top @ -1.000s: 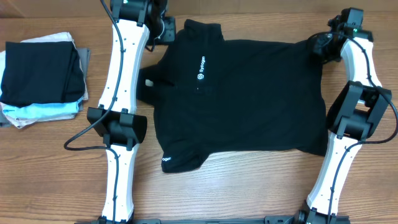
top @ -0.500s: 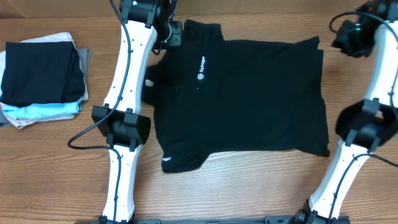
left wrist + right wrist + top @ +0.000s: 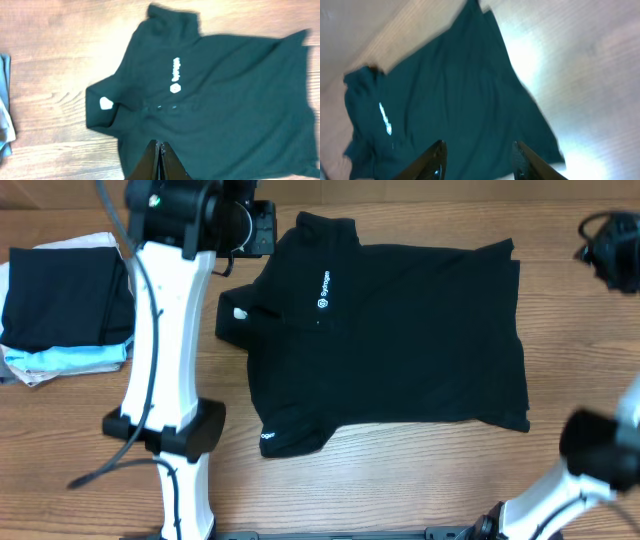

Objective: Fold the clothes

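The clothes, a black short-sleeved shirt point(image 3: 400, 330) with a white chest logo, lie spread flat across the middle of the table, collar to the left. My left gripper point(image 3: 258, 228) hangs high above the table by the shirt's upper left shoulder. In the left wrist view its fingers point(image 3: 159, 146) are pressed together with nothing between them, far above the shirt point(image 3: 225, 100). At the far right edge, beyond the shirt's hem, is my right gripper point(image 3: 608, 252). The right wrist view shows that gripper point(image 3: 479, 146) open and empty, well above the shirt point(image 3: 445, 100).
A stack of folded garments point(image 3: 65, 305), black on top of pale blue and grey, sits at the table's left edge. Its grey edge shows in the left wrist view point(image 3: 4, 100). Bare wooden table point(image 3: 400, 480) surrounds the shirt.
Both arms have lifted away from the shirt. The left gripper closed and moved up. The right gripper moved right off the hem corner and spread wider. The shirt stayed flat.
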Controlling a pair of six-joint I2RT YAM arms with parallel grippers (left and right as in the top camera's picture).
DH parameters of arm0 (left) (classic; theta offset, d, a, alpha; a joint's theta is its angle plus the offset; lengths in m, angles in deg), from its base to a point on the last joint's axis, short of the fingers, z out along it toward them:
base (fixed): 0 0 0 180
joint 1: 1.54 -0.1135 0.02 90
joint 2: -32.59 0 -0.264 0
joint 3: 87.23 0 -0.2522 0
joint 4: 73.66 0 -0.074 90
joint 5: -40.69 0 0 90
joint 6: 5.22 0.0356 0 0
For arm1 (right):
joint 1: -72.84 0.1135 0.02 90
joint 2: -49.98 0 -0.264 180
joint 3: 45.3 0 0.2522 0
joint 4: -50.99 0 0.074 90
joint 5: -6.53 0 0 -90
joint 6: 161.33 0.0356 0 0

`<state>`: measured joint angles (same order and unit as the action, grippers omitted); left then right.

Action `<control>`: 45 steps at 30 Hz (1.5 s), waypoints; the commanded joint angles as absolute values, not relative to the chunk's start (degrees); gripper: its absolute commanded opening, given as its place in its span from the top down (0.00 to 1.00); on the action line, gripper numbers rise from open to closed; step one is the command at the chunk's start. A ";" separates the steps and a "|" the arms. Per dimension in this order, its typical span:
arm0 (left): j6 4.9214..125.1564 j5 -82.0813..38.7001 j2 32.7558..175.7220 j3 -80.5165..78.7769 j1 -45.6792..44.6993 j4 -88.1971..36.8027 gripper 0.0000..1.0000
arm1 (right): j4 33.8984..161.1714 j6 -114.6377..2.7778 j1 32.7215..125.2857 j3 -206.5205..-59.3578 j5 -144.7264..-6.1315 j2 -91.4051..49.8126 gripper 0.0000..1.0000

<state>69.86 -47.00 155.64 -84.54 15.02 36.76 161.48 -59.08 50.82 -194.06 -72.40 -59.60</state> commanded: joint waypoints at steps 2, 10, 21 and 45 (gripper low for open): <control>69.36 -44.77 153.62 -84.89 17.18 36.91 0.94 | 161.50 -52.80 50.80 -175.77 -80.93 -45.53 0.52; 68.55 -45.45 151.44 -72.60 20.63 36.91 0.96 | 154.77 -46.75 50.14 -145.54 -80.86 -32.28 0.51; 65.18 -53.84 151.31 -50.46 20.07 33.66 0.96 | 135.12 -41.07 47.13 -120.08 -74.35 -33.48 0.37; 64.98 -53.75 151.31 -41.15 19.85 28.26 0.91 | 115.93 -34.79 44.02 -113.26 -72.88 -49.29 0.37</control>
<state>66.19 -53.03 152.31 -41.44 20.44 28.34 117.04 -36.15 43.61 -114.02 -73.17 -49.13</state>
